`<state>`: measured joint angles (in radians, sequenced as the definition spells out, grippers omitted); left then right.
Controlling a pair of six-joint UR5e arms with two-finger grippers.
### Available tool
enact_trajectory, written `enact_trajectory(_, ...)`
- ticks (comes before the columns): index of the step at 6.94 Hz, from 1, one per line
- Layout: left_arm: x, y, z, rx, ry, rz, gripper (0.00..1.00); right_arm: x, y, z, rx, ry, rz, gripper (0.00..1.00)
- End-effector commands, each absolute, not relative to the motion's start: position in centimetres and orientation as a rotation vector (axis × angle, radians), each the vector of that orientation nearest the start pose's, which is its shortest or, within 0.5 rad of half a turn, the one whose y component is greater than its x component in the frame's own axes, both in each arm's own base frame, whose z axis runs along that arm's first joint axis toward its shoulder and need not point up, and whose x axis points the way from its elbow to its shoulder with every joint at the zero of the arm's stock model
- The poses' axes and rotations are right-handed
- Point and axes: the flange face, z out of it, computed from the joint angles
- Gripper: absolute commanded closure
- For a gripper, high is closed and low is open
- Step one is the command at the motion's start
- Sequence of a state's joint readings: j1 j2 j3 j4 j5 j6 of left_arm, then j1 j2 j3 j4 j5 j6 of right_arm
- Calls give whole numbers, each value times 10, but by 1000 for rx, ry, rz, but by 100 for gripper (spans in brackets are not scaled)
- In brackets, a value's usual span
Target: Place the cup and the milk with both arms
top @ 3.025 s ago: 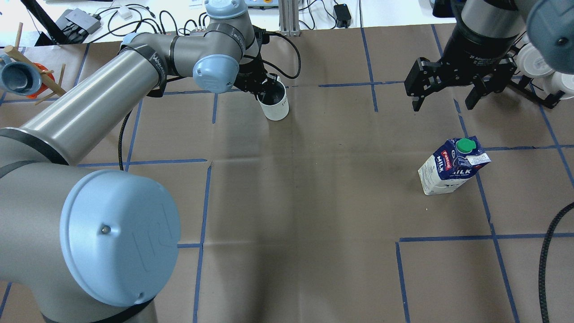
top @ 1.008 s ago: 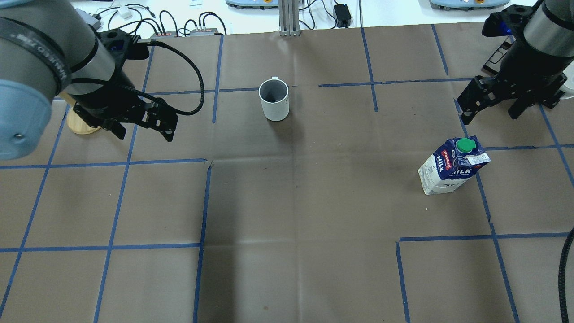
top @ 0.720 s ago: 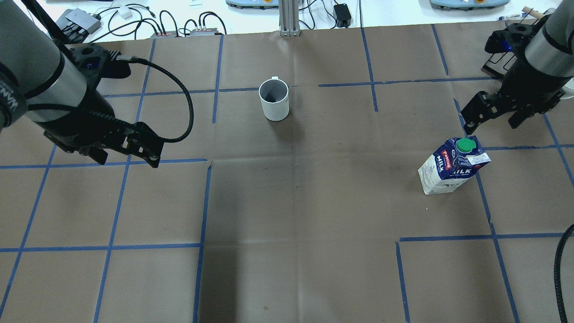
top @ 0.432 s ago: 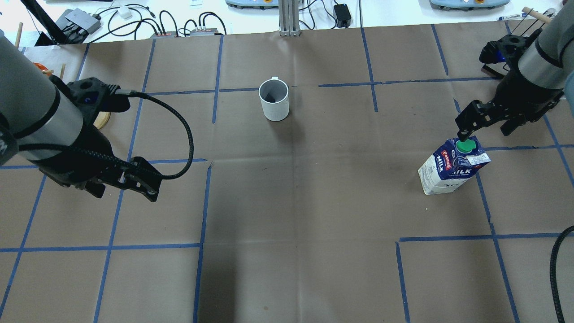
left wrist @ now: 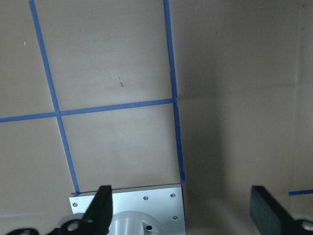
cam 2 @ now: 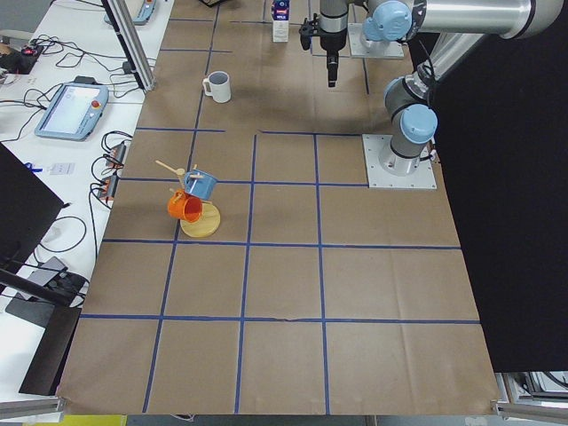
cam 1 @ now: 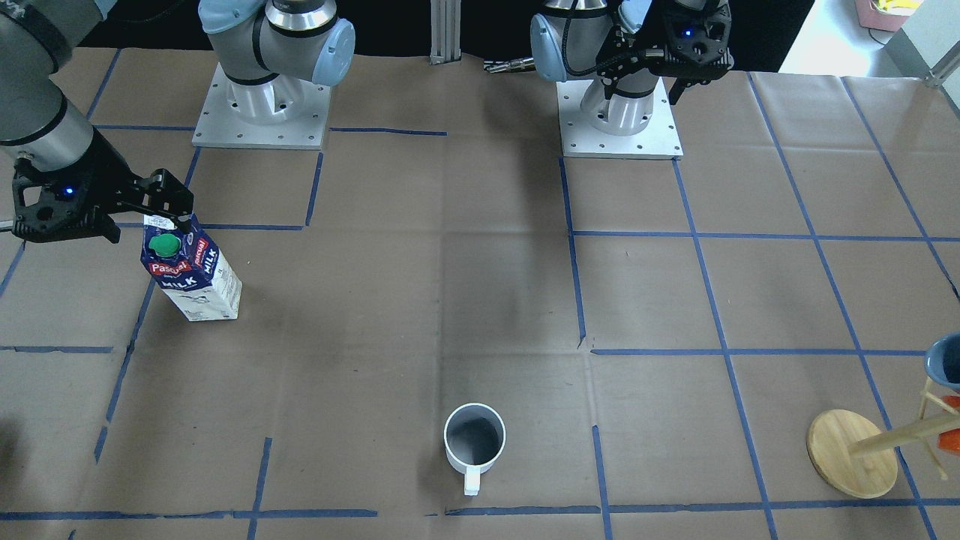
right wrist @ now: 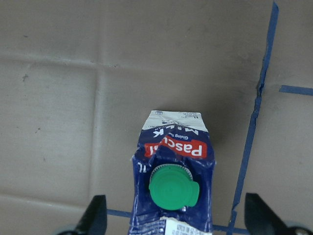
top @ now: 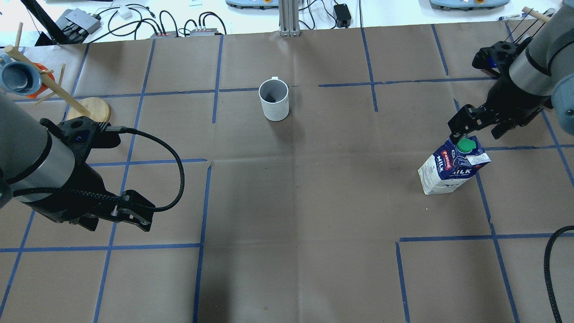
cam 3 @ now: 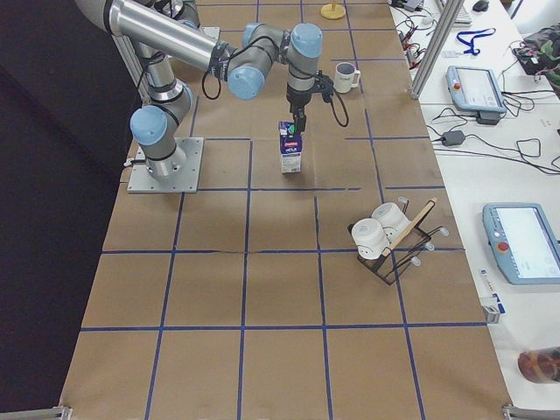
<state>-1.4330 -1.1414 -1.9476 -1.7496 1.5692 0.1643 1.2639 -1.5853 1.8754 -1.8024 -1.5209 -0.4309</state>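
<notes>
The cup [top: 274, 99], a white mug with its handle facing away from the robot, stands upright and alone on the brown paper; it also shows in the front view [cam 1: 474, 442]. The milk [top: 453, 167] stands upright at the right, green cap up. My right gripper [top: 476, 131] is open and hangs just above the carton's top. In the right wrist view the milk [right wrist: 173, 181] lies centred between the two spread fingers [right wrist: 95, 218]. My left gripper [top: 115, 223] is open and empty, far from the cup, near the robot's side of the table.
A wooden mug tree [top: 89, 109] with a blue cup [top: 18, 77] stands at the far left. A black rack with white cups [cam 3: 385, 236] stands on the right end. The left arm's base plate [left wrist: 127, 208] lies under the left gripper.
My left gripper has let go of the cup and drawn back toward the robot's side. My right gripper has moved in over the milk carton's top.
</notes>
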Motion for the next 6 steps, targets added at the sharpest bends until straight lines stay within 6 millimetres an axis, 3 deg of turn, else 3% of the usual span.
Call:
enact_trajectory(1, -84, -325, 463, 9, 3166, 177, 0, -6, -477, 343, -182, 3071, 45, 0)
enact_trajectory(2, -86, -346, 475, 28, 3164, 173, 0, -6, -477, 337, -180, 3072, 38, 0)
enact_trajectory(3, -101, -366, 485, 110, 3151, 182, 0, -7, -478, 329, -117, 3078, 59, 0)
enact_trajectory(5, -127, -383, 483, 197, 3138, 188, 0, -7, -478, 326, -67, 3081, 71, 0)
enact_trajectory(6, -128, -384, 482, 200, 3137, 186, 0, -9, -482, 322, -62, 3081, 79, 10)
